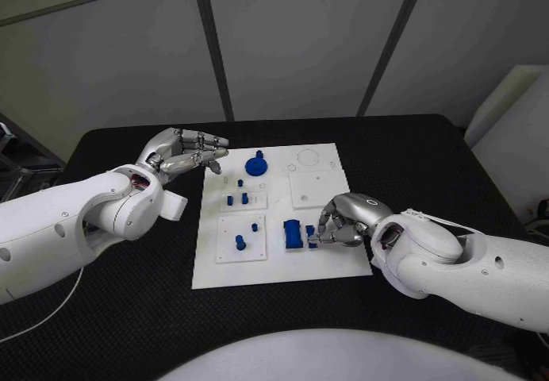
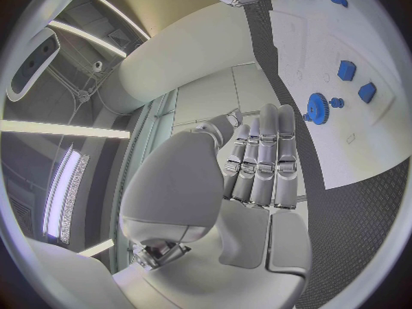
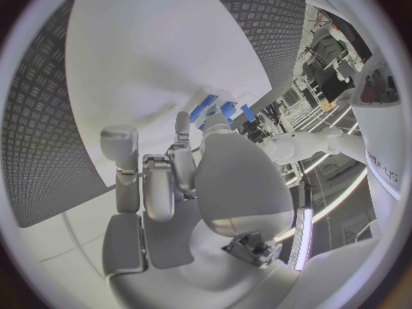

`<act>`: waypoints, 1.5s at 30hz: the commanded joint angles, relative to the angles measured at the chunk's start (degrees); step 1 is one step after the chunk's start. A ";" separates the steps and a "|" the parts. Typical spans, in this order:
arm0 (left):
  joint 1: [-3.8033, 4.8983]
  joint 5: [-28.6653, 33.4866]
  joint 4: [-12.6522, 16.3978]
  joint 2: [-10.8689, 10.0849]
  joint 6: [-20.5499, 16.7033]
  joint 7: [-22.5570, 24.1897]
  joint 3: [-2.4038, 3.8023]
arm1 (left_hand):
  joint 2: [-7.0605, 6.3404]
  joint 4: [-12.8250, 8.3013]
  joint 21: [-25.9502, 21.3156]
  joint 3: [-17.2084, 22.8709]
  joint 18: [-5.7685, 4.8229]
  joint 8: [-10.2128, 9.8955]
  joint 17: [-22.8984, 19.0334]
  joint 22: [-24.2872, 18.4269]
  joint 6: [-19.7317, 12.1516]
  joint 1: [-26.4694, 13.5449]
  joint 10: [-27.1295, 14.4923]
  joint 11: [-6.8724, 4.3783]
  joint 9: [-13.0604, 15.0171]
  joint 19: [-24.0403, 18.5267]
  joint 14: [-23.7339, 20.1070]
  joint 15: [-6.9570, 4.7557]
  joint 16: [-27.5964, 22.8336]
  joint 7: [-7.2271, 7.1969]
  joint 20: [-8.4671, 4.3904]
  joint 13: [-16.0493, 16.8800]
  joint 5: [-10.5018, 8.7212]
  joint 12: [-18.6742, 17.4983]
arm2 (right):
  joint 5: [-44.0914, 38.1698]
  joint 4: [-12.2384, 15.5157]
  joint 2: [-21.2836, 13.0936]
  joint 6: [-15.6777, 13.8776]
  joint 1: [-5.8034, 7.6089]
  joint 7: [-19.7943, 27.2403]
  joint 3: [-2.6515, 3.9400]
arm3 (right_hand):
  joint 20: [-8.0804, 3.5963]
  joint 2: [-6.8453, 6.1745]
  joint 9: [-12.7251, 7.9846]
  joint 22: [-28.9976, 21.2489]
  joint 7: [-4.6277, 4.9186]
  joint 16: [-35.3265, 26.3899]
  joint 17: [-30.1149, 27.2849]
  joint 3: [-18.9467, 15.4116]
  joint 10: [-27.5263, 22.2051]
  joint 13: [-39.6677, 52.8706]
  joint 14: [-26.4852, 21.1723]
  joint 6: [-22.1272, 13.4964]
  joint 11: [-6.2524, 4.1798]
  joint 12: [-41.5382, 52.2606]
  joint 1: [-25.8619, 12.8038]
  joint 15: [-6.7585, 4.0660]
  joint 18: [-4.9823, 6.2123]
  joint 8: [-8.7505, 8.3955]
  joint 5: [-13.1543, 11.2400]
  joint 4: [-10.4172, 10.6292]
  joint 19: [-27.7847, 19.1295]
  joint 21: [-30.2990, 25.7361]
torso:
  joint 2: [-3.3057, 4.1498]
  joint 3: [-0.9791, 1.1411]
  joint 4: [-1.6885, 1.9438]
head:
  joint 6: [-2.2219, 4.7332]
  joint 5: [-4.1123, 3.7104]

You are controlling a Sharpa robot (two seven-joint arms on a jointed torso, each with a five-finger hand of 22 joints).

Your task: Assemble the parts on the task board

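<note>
One blue part (image 1: pixel 311 236) touching right hand (image 1: pixel 344 221) fingertips

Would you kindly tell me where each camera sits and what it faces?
Head view: on the robot's head, looking down at the task board; both arms show, left robot hand and right robot hand.
Left wrist view: behind the left robot hand, facing the board; its palm shows.
Right wrist view: behind the right robot hand, facing the board.
Head and left wrist views share the blue gear.
</note>
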 commanded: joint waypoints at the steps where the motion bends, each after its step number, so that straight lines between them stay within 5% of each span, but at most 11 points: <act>1: 0.05 0.05 0.02 0.01 0.48 0.60 0.03 | 0.50 -0.17 -0.10 0.01 -1.58 0.26 -0.07 0.09 -0.26 -0.24 -0.39 0.15 -0.05 0.07 -0.34 0.20 -0.37 0.17 0.22 -0.09 -0.08 0.44 | 6.88 0.28 -0.69 -7.49 0.10 9.83 0.02 | 0.12 0.56 -0.43 -3.23 0.51 -1.43 9.50 -0.61 -1.87 -2.15 4.62 -1.66 0.42 -2.45 0.92 0.39 0.11 -1.10 0.81 0.07 -1.71 -2.22 | -0.07 -0.09 0.11 | 0.64 -0.15; 11: 0.04 4.32 -2.01 0.87 -0.02 2.90 0.03 | -0.27 1.38 -3.14 -2.11 -1.68 0.65 -1.26 -1.77 -0.57 -2.94 -0.42 0.02 0.00 -1.91 -2.50 0.79 -2.52 -0.07 0.98 -0.04 -0.21 1.84 | 42.59 -8.88 0.48 -6.56 1.89 33.07 1.57 | 1.85 2.91 -2.84 -20.72 3.10 -12.42 -3.57 0.02 -17.66 -23.66 0.99 -5.84 2.63 -26.74 9.72 2.26 2.93 -5.98 3.19 -3.01 -10.36 -15.79 | -1.80 -0.76 0.07 | 2.47 -0.81; 18: 0.07 9.63 -6.68 3.10 -1.26 7.04 0.05 | 0.28 3.37 -14.80 -4.28 -1.87 1.83 -7.04 -10.42 0.86 -3.55 1.62 -0.06 0.21 -9.98 -5.39 2.21 -15.45 -1.03 3.45 -1.10 -0.15 1.56 | 63.42 -23.16 7.59 -4.16 3.39 43.31 3.30 | 4.59 5.66 -6.38 -26.68 4.14 -46.00 -34.02 2.92 -23.61 -41.41 -16.07 -6.80 4.62 -45.95 16.99 4.86 2.23 -10.00 -0.81 -4.61 -19.61 -26.88 | -3.54 -1.53 -0.58 | 4.98 -0.36; 24: 0.07 13.14 -10.71 5.35 -3.86 12.34 0.06 | 0.65 5.64 -24.54 -5.58 -0.93 -1.14 -11.43 -21.33 2.11 -2.96 6.00 0.58 -0.01 -12.94 -3.59 3.48 -30.74 -2.16 6.52 -2.67 -0.13 -7.10 | 67.91 -32.91 12.88 -1.61 3.64 47.96 4.99 | 9.46 6.32 -10.61 -34.42 6.43 -66.92 -48.01 4.13 -21.59 -56.88 -28.05 -6.02 8.07 -58.18 18.36 10.15 1.00 -14.57 -3.19 -2.74 -30.00 -40.71 | -4.67 -1.36 -0.75 | 7.40 0.51; 34: -0.29 17.42 -15.35 9.46 -7.17 14.04 0.07 | 3.03 6.82 -25.04 -16.09 -3.34 -5.68 -19.05 -38.20 -4.67 -3.27 -4.20 0.99 -0.38 -29.18 -12.58 6.87 -44.17 -3.06 7.85 -2.94 -0.02 -17.64 | 70.96 -40.07 18.76 2.01 3.69 51.30 7.30 | 13.82 6.69 -17.91 -43.20 6.57 -83.28 -64.22 3.35 -21.10 -70.93 -26.08 -6.59 10.69 -68.13 13.60 12.57 3.04 -18.66 -3.69 -5.37 -27.06 -53.24 | -5.68 -0.86 -0.99 | 9.01 1.35; 35: -0.17 13.96 -14.88 9.12 -4.70 11.22 0.03 | 6.54 4.71 -27.86 -17.97 -3.84 -9.14 -23.06 -42.37 -18.85 -26.85 -18.08 -1.57 -3.99 -35.95 -26.48 3.76 -47.71 -5.52 2.90 -6.44 -2.19 -21.04 | 67.48 -39.42 18.49 -1.05 3.59 47.59 7.19 | 9.22 3.21 -19.79 -44.97 3.72 -87.55 -66.85 8.93 -38.92 -74.63 -43.48 -22.82 7.60 -69.49 -12.49 9.99 -0.69 -22.26 -5.54 -8.28 -41.62 -56.55 | -5.20 -1.05 -0.90 | 8.80 1.25; 40: -0.26 14.49 -13.58 9.04 -6.47 11.54 -0.35 | 6.54 3.87 -27.86 -19.83 -3.88 -9.14 -23.06 -45.37 -25.27 -35.11 -24.66 -2.68 -3.99 -39.33 -32.51 2.76 -47.71 -6.52 1.10 -6.44 -2.92 -21.04 | 69.25 -37.84 17.99 -2.48 3.95 48.23 6.56 | 7.56 3.21 -21.00 -49.99 2.76 -87.55 -68.83 8.93 -45.17 -74.63 -49.54 -28.84 6.85 -73.65 -22.38 9.42 -0.73 -22.26 -10.19 -9.87 -46.11 -58.33 | -5.40 -0.87 -0.81 | 9.69 1.58; 41: -0.30 14.72 -13.02 9.00 -7.23 11.67 -0.52 | 6.54 -0.23 -27.86 -20.01 -3.86 -9.14 -23.06 -45.79 -26.52 -37.14 -25.91 -2.91 -3.99 -40.01 -33.74 2.49 -47.71 -6.74 0.70 -6.44 -3.14 -21.04 | 70.02 -37.16 17.78 -3.09 4.10 48.50 6.29 | 7.31 3.21 -21.11 -49.99 2.61 -87.55 -69.00 8.93 -46.13 -74.63 -50.46 -29.72 6.70 -73.65 -23.79 9.30 -0.77 -22.26 -10.19 -10.07 -46.87 -58.54 | -5.49 -0.79 -0.77 | 10.07 1.72; 43: -0.40 15.28 -11.65 8.92 -9.08 12.00 -0.92 | 6.54 -0.23 -27.86 -20.49 -3.89 -9.14 -23.06 -46.49 -28.60 -40.54 -27.96 -3.29 -3.99 -40.99 -35.76 2.06 -47.71 -7.10 -0.11 -6.44 -7.29 -21.04 | 71.86 -35.51 17.26 -4.57 4.47 49.16 5.63 | 6.54 3.21 -25.14 -49.99 2.16 -87.55 -69.51 8.93 -49.09 -74.63 -53.37 -32.44 6.22 -73.65 -28.17 8.92 -1.68 -22.26 -10.19 -10.63 -49.26 -59.13 | -5.70 -0.60 -0.68 | 11.00 2.07; 44: -0.46 15.59 -10.87 8.87 -10.13 12.18 -1.15 | 6.54 -0.23 -27.86 -24.58 -3.88 -9.14 -23.06 -46.83 -29.57 -42.14 -28.93 -3.48 -3.99 -41.54 -36.71 1.85 -47.71 -7.27 -0.39 -6.44 -7.29 -21.04 | 72.91 -34.57 16.96 -5.42 4.69 49.54 5.25 | 6.21 3.21 -25.14 -49.99 1.94 -87.55 -69.73 8.93 -50.38 -74.63 -54.63 -33.63 6.02 -73.65 -30.06 4.82 -1.68 -22.26 -10.19 -10.84 -50.29 -59.39 | -5.81 -0.49 -0.63 | 11.49 2.25; 45: -0.52 15.94 -10.02 8.82 -11.28 12.38 -1.40 | 6.54 -0.23 -27.86 -24.58 -3.88 -9.14 -23.06 -47.15 -30.53 -43.70 -29.87 -3.66 -3.99 -42.01 -37.63 1.65 -47.71 -7.43 -0.73 -6.44 -7.29 -21.04 | 74.07 -33.53 16.63 -6.35 4.92 49.95 4.84 | 5.91 3.21 -25.14 -49.99 1.74 -87.55 -69.93 8.93 -51.54 -74.63 -55.77 -34.71 5.82 -73.65 -31.79 4.82 -1.69 -22.26 -10.19 -11.03 -51.21 -59.62 | -5.91 -0.40 -0.59 | 11.93 2.42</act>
